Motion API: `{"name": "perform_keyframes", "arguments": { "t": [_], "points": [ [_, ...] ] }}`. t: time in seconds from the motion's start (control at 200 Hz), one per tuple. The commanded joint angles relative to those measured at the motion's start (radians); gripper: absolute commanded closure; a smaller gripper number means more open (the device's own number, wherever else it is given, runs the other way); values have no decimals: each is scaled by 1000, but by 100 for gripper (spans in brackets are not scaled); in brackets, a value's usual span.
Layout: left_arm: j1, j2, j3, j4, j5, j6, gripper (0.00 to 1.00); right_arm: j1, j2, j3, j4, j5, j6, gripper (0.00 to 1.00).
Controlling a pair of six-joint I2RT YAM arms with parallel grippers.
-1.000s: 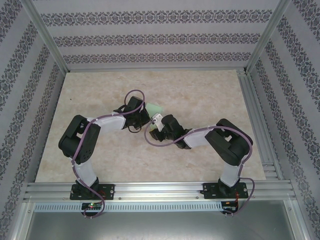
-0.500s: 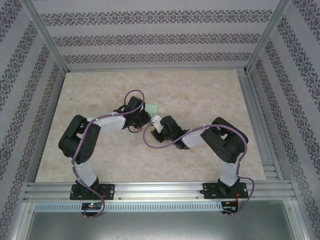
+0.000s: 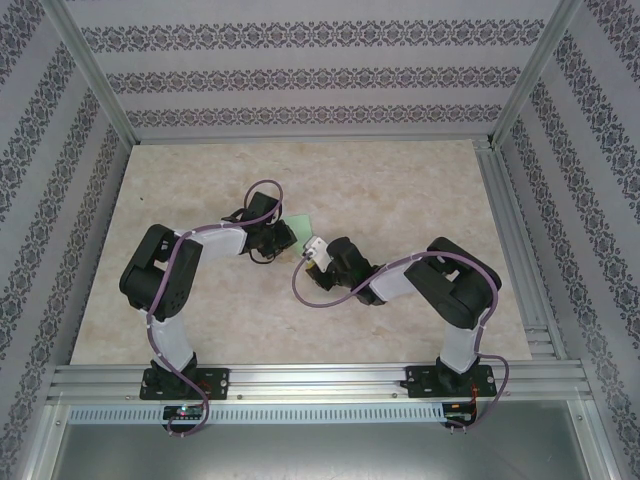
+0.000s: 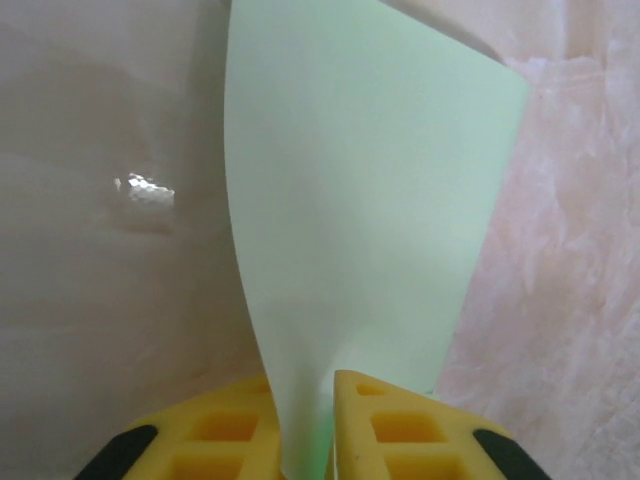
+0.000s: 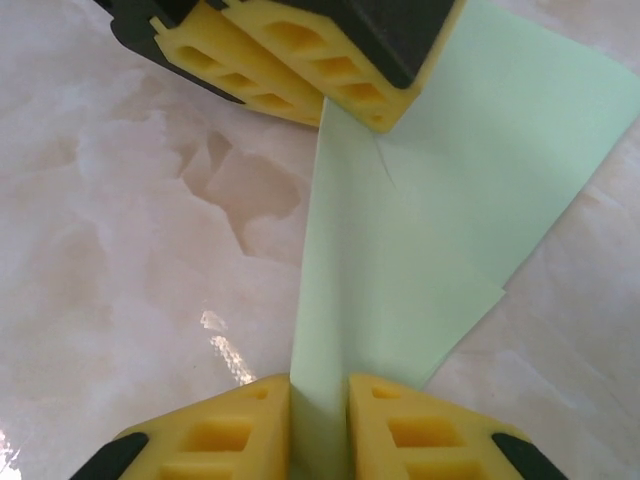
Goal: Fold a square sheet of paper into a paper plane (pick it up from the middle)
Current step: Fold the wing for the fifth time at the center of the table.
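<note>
While the sheet [image 5: 420,200] is pinched at two edges, table [image 3: 400,180] lies open.

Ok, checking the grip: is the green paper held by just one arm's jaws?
No, the paper sits pinched in the jaws of both the right gripper and left gripper.

Paper [image 5: 420,200] pale mint-green, pads [image 5: 240,435] yellow, tbl [image 5: 120,250] pink-beige marbled, walls [image 3: 300,80] floral-striped

Marbled beige tabletop [image 3: 400,180] — patterned walls [image 3: 300,80], aluminium frame [image 3: 320,376].
</note>
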Motion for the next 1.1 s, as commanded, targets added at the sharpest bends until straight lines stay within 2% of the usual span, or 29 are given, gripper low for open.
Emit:
{"name": "perform_keyframes", "arguments": {
  "t": [0.0, 0.175, 0.305, 0.42, 0.794, 1.019, 1.094],
  "points": [
    [9, -11, 17, -27, 18, 32, 88, -8, -34, -14, 39, -23, -14, 73],
    [7, -26, 16, -32, 34, 25, 90, -1, -36, 7, 61, 5, -9, 55],
    [4, -37, 17, -37, 36, 17, 89, 15, -6, 28, 108, 47, -21, 49],
    [4, -43, 24, -46, 38, 13, 88, 31, 31, 54, 139, 81, -42, 49],
    [-4, -58, 28, -56, 43, -3, 87, 48, 129, 133, 159, 131, -60, 52],
    [-4, -74, 25, -59, 43, -14, 87, 48, 152, 149, 144, 151, -54, 65],
    [-3, -79, 23, -60, 42, -18, 87, 48, 154, 149, 149, 146, -53, 72]
  ]
}}
